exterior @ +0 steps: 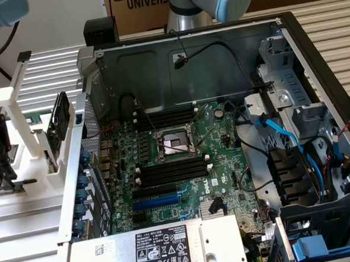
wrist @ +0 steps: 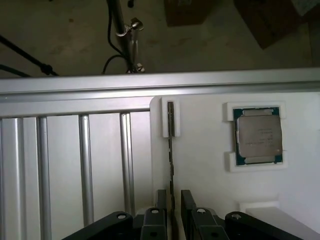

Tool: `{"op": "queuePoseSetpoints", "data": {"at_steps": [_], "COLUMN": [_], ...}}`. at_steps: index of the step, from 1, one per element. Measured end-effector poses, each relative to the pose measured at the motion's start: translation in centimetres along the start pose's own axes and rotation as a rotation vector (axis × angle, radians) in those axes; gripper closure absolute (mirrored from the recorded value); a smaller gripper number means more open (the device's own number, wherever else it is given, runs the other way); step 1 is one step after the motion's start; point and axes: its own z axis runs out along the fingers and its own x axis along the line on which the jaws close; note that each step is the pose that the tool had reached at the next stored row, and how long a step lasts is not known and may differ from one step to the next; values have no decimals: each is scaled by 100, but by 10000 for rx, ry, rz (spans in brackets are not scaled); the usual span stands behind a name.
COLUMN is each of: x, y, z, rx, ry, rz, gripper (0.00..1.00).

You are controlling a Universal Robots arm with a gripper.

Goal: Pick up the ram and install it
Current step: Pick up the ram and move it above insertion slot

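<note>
As my claw (wrist: pixel 173 196) hangs over the white fixture plate (wrist: pixel 205 165), its two black fingers (wrist: pixel 160 200) stand parted on either side of the ram (wrist: pixel 171 150). A narrow gap shows on each side, so I have hold of nothing. The ram stands on its long edge and appears as a thin dark line. It runs from between my fingers to a raised white slotted block (wrist: pixel 164 117) that cradles its far end. That block sits close to the edge of the ribbed metal surface (wrist: pixel 85 165), where the floor (wrist: pixel 65 35) shows beyond. Further along that edge, well apart from the ram, the square silver processor chip (wrist: pixel 259 135) lies flat in its own white recess. In the exterior view, the open computer case (exterior: pixel 135 68) sits to the exterior view's right of a white rack (exterior: pixel 22 134). Its green motherboard (exterior: pixel 224 157) faces up, with long black memory slots (exterior: pixel 171 170) on both sides of the processor socket (exterior: pixel 174 144).
</note>
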Motion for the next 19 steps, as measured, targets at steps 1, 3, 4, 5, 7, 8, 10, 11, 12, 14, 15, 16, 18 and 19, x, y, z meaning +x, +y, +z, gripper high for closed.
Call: {"op": "queuePoseSetpoints", "data": {"at_steps": [1,3,4,5,7,8,10,11,12,14,15,16,18,19], "x": [-6,-14,-15,-16,-13,-13,-11,-11,-10,-11,-11,-10,-11,-10], "y": [0,1,2,2,14,18,29,29,31,32,32,32,32,32], "z": [3,10,11,14,48,56,67,69,71,71,72,72,73,72], "rx": [11,53,92,144,306,307,311,314,314,313,314,315,315,314], "ry": [39,90,104,106,96,96,97,96,97,98,97,97,96,96], "rz": [1,1,-1,-3,-15,-14,-13,-14,-16,-14,-14,-14,-13,-15], "gripper": [74,74,74,74,74,74,74,74,74,74,74,74,74,74]}}
